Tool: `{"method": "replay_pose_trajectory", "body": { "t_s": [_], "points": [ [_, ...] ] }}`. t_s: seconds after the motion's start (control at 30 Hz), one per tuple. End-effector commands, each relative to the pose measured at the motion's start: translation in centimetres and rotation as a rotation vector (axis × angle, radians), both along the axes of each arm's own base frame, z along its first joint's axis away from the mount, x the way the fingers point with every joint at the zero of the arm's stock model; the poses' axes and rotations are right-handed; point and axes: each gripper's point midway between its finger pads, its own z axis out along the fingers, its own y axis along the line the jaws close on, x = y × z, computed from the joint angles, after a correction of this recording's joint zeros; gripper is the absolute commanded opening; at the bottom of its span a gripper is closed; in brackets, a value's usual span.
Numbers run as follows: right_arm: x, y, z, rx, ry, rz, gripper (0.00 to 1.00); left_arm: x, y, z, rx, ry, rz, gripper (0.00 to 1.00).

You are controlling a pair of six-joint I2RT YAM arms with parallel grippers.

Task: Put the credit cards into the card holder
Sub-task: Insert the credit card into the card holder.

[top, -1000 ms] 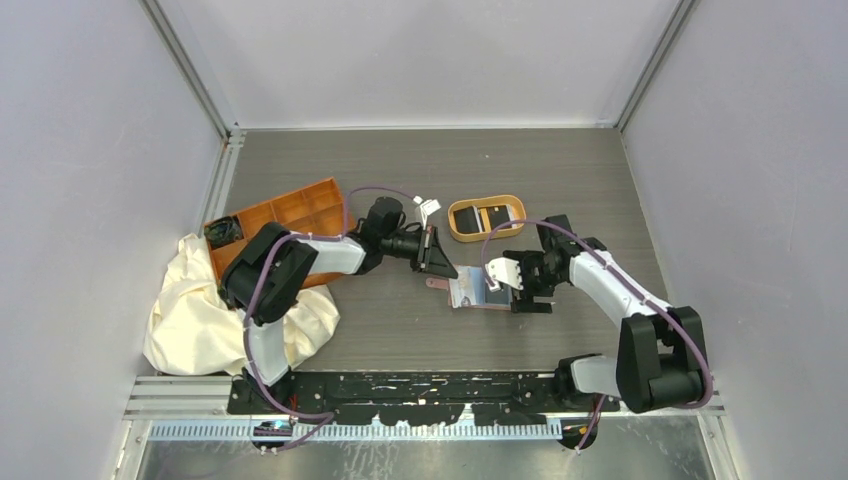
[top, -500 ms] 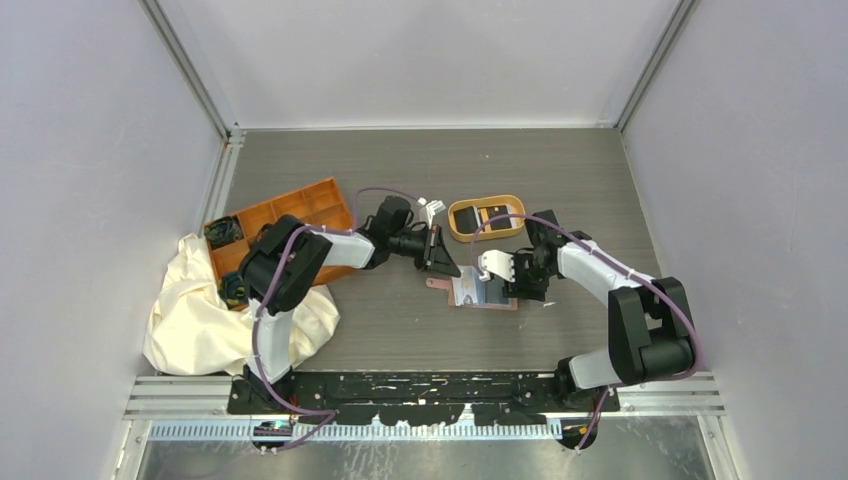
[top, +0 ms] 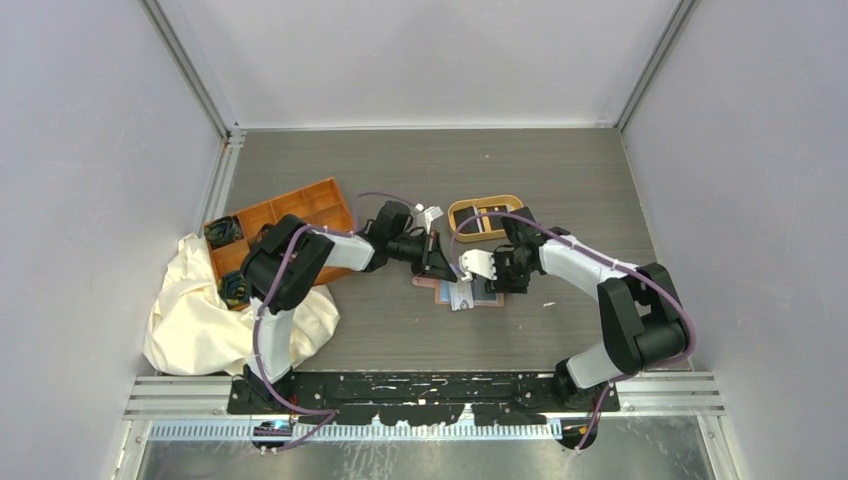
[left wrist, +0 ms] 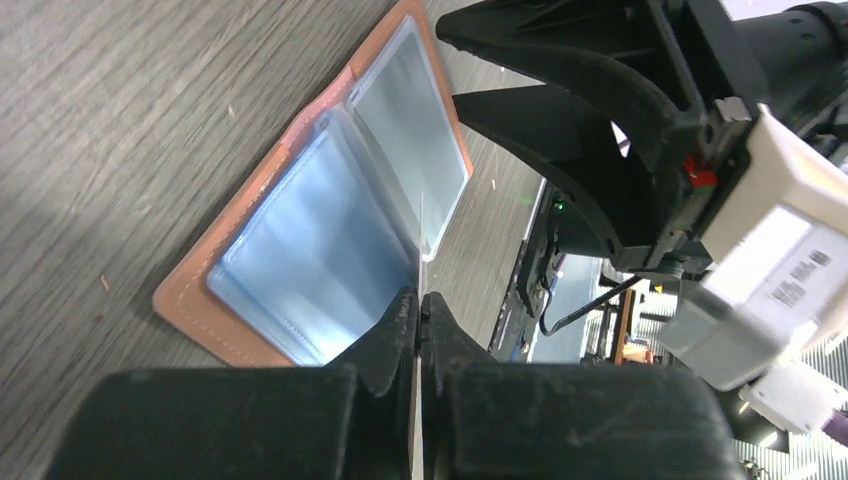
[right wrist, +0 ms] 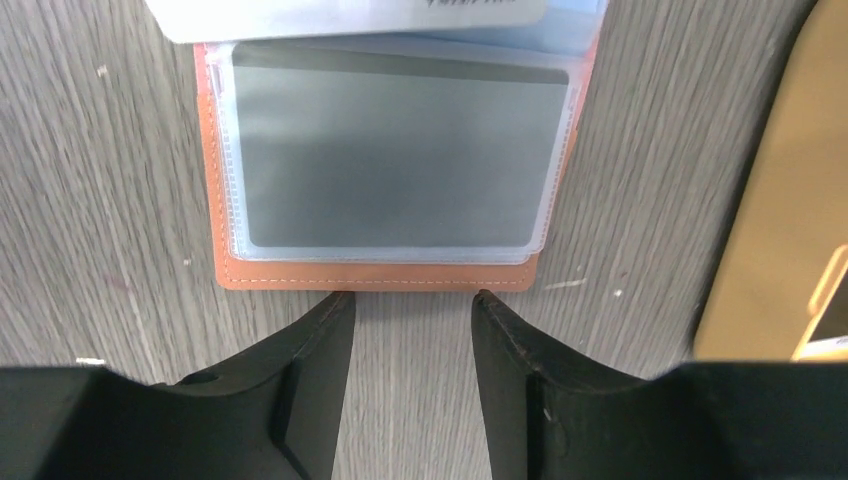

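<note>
The card holder (right wrist: 390, 170) lies open and flat on the table (top: 560, 180), between my two claws and just in front of the oval tray (right wrist: 770, 200). My left claw (left wrist: 419, 300) is clamped on one pale credit card (right wrist: 350, 15), held on edge with its free end over the fold of the holder. My right claw (right wrist: 412, 300) sits at the holder's right edge. Its jaws are apart with bare table between them and nothing in them. Over the last second that right arm has swung in from the holder's right side towards its middle, and the jaws have narrowed from wide to about half. The holder has also slid slightly to the left. I judge this to be the bracing step, with the right claw pinning or steadying the leather so the left can slide its card into a clear pocket. No card from my claws is seated yet. By count, there is one card holder and one card in my grip. I can make out two dark cards in the oval tray, where my right arm hides the rest. Further out are one oval tray, one orange compartment tray (top: 290, 215) and one cream cloth (top: 200, 310) at the far left.
</note>
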Motion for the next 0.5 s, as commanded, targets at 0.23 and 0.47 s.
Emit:
{"method": "replay_pose_trajectory", "body": {
  "t_s": [0.23,0.47],
  "points": [
    [1.4,4.7,-0.1,0.07,-0.071,0.139,0.52,0.5,3.2,1.8,0.024,-0.006,0.033,0.0],
    [1.9,6.0,-0.6,0.055,-0.072,0.194,0.52,0.9,5.4,3.0,0.019,0.0,0.052,0.0]
  ]
}}
